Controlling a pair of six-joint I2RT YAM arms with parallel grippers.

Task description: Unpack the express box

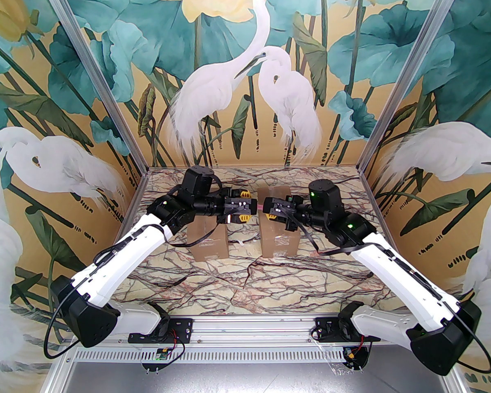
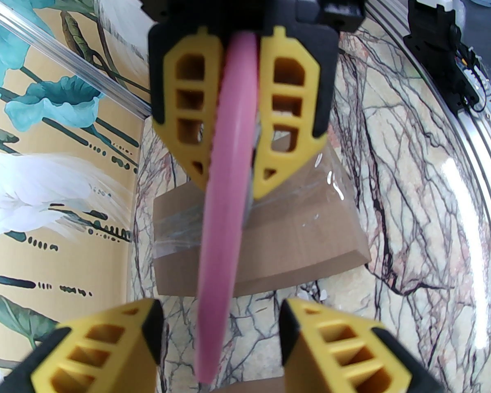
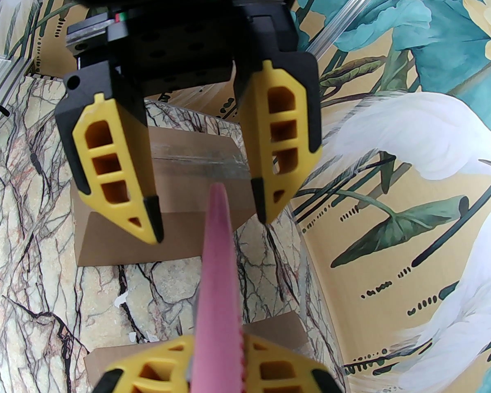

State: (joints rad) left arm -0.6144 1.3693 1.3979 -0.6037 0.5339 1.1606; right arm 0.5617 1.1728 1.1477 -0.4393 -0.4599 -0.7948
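Here, over the open strip of marble-patterned table (image 1: 244, 229) between the left brown cardboard box (image 1: 208, 242) and the right brown cardboard box (image 1: 279, 240), both clear-taped, your right gripper (image 3: 217, 350) clamps a flat pink plastic blade (image 3: 219, 260); your left gripper (image 2: 219, 309) stands wide around its tip.

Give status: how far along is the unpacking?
Done: nothing; left box and right box lie taped shut. In hand: right gripper clamps the pink tool, its tip between the open fingers of the left gripper. Left: likely handover, cut tape, empty both.
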